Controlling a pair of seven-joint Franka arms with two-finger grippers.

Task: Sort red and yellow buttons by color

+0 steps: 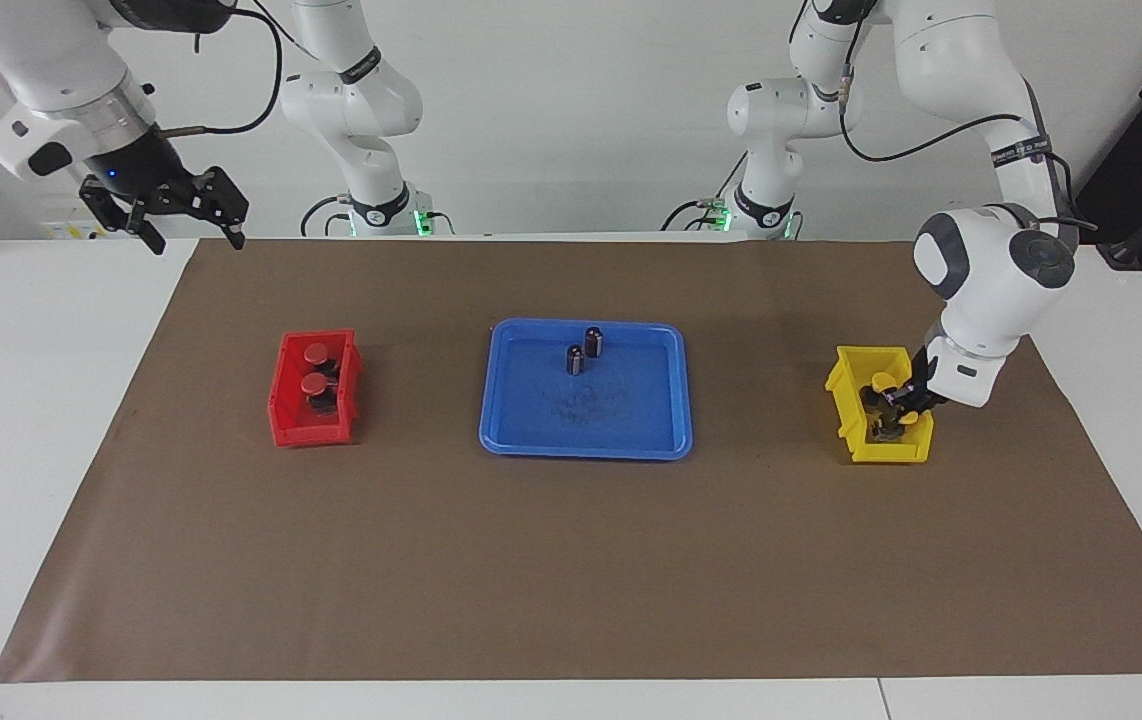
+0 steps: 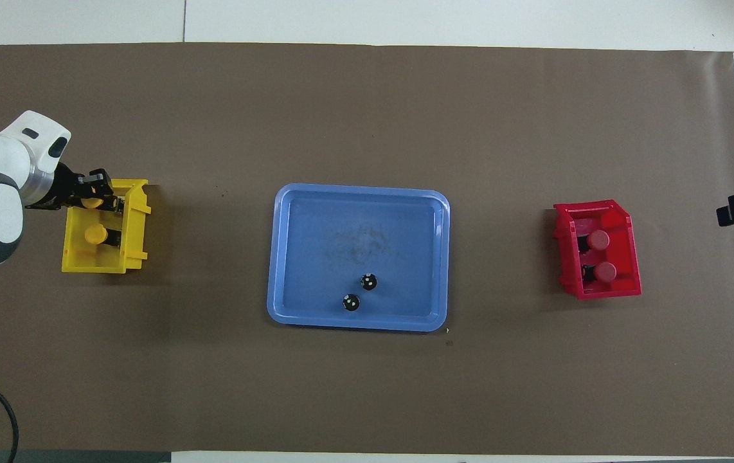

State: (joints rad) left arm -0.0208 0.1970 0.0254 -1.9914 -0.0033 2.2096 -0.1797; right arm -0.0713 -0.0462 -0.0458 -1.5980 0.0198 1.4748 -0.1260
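Note:
Two red buttons (image 1: 316, 352) (image 2: 597, 240) lie in the red bin (image 1: 281, 420) (image 2: 601, 292) toward the right arm's end of the table. The yellow bin (image 1: 846, 410) (image 2: 94, 263) stands toward the left arm's end. One yellow button (image 2: 95, 235) lies in it. My left gripper (image 1: 894, 402) (image 2: 94, 191) is down in the yellow bin, letting go of the other yellow button (image 2: 90, 202) (image 1: 881, 383). My right gripper (image 1: 191, 238) is open and empty, raised over its own end of the table, well clear of the red bin.
A blue tray (image 1: 581, 440) (image 2: 354, 218) lies mid-table between the bins. Two dark capless cylinders (image 1: 593, 341) (image 1: 575, 359) stand in its part nearer to the robots. A brown mat (image 1: 571, 560) covers the table.

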